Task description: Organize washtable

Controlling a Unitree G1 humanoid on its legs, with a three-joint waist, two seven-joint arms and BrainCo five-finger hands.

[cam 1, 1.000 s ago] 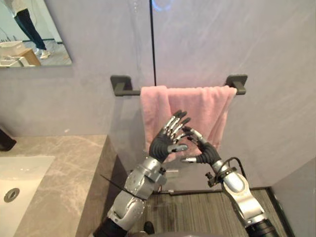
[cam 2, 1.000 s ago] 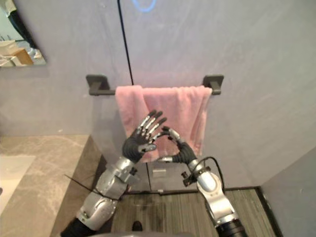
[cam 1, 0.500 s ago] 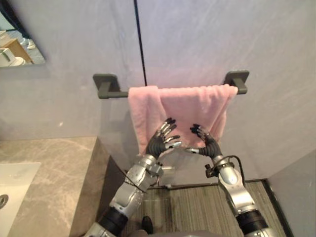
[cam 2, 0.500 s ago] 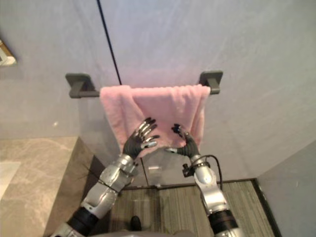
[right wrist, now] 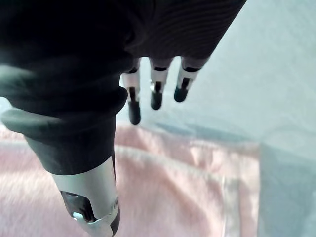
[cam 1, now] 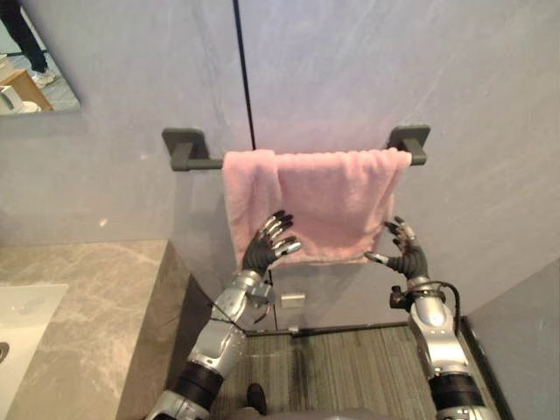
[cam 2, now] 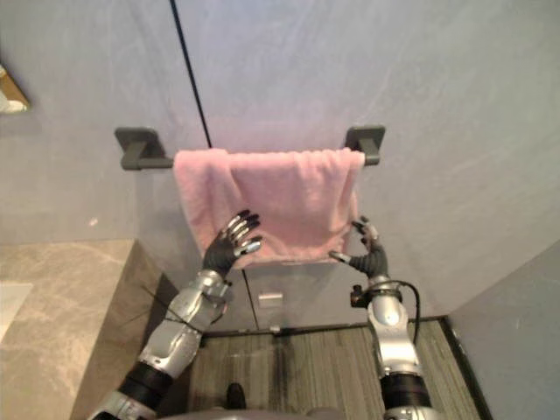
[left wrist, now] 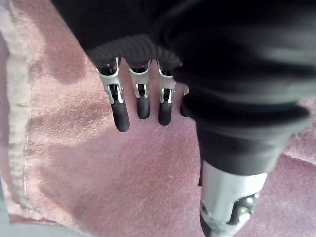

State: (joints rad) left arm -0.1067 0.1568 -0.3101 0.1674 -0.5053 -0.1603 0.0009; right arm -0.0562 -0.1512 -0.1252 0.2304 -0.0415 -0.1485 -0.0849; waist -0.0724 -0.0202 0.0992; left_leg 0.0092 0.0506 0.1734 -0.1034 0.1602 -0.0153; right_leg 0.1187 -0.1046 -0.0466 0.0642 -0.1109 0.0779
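**Left hand** (cam 1: 265,248), fingers (left wrist: 120,116): straight and loose, gripping nothing. The tips are over the nap near the lower left corner of the pink towel (cam 1: 332,201). Whether they touch it or sit just off it cannot be told.

**Right hand** (cam 1: 404,256), fingers (right wrist: 134,111): spread and straight, holding nothing. The hand is just beside the towel's lower right edge, with its tips aimed past the cloth at the grey wall (cam 1: 367,70).

**Pink towel:** draped over the dark towel bar (cam 1: 185,149). It sits toward the right mount and has a fold down its left side.

**Marble counter** (cam 1: 87,297): to the left, apart from both hands.

**Risks, as judged:**
- A downward tug from one side alone would likely slide the cloth along the bar, or off it to the floor.
- The right fingers are off the cloth's edge, so they may close on air or scrape the wall.
- The flat left fingers could press in new creases rather than smooth the towel.
- An uneven pull on the two corners would leave the hem crooked.
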